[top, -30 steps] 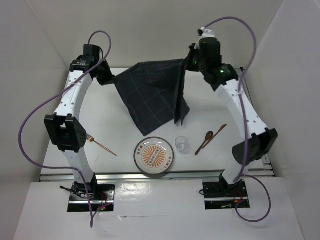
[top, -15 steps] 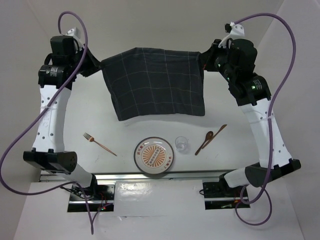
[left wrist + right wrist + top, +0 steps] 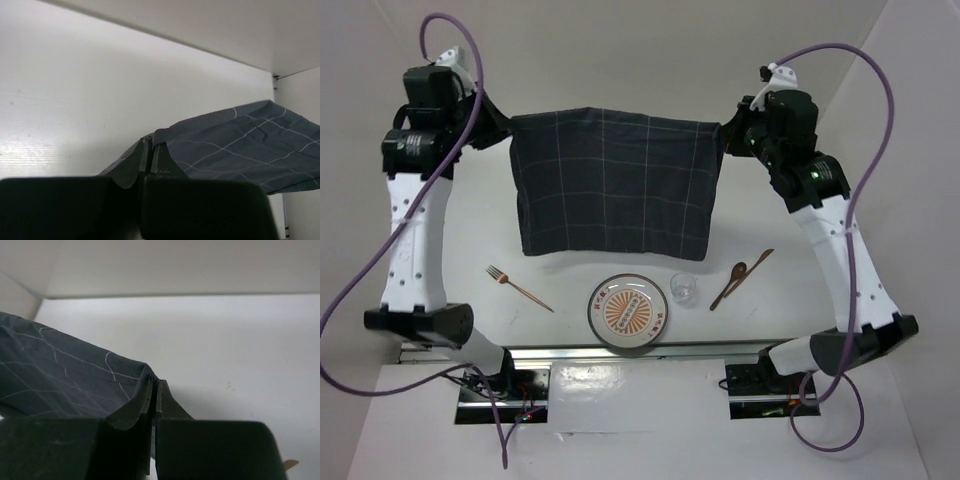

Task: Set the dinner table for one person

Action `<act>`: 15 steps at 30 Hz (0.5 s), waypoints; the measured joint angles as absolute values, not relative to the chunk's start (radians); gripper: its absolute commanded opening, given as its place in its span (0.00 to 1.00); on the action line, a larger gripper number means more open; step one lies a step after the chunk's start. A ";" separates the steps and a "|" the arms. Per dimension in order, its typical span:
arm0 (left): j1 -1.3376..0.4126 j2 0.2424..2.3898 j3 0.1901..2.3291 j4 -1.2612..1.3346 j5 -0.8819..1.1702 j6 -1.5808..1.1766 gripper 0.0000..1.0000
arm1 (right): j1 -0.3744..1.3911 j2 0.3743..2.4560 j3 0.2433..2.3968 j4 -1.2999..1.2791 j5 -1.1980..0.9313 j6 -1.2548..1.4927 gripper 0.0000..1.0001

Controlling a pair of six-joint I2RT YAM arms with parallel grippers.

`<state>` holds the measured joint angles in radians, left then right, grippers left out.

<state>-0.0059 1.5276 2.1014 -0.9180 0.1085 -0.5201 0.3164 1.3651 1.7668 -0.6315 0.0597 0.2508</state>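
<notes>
Holding a dark grid-lined cloth (image 3: 615, 185) stretched flat between our two arms, we have our left fingers (image 3: 150, 149) clamped together on one upper corner and our right fingers (image 3: 154, 387) clamped together on the other. The cloth hangs on the far side of the plate (image 3: 628, 312), its lower edge near the plate's far rim; we cannot tell whether that edge touches the white desk (image 3: 480, 235). The desk lies under the plate and spreads well beyond it on every side but the near one. A fork (image 3: 518, 287) lies left of the plate, a clear glass (image 3: 683, 288) just right of it, and a wooden spoon (image 3: 732, 283) beyond the glass.
</notes>
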 measured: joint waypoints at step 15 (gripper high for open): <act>0.007 2.339 2.366 -0.816 0.068 -0.538 0.90 | 0.076 2.441 2.325 -0.542 -0.130 0.249 0.92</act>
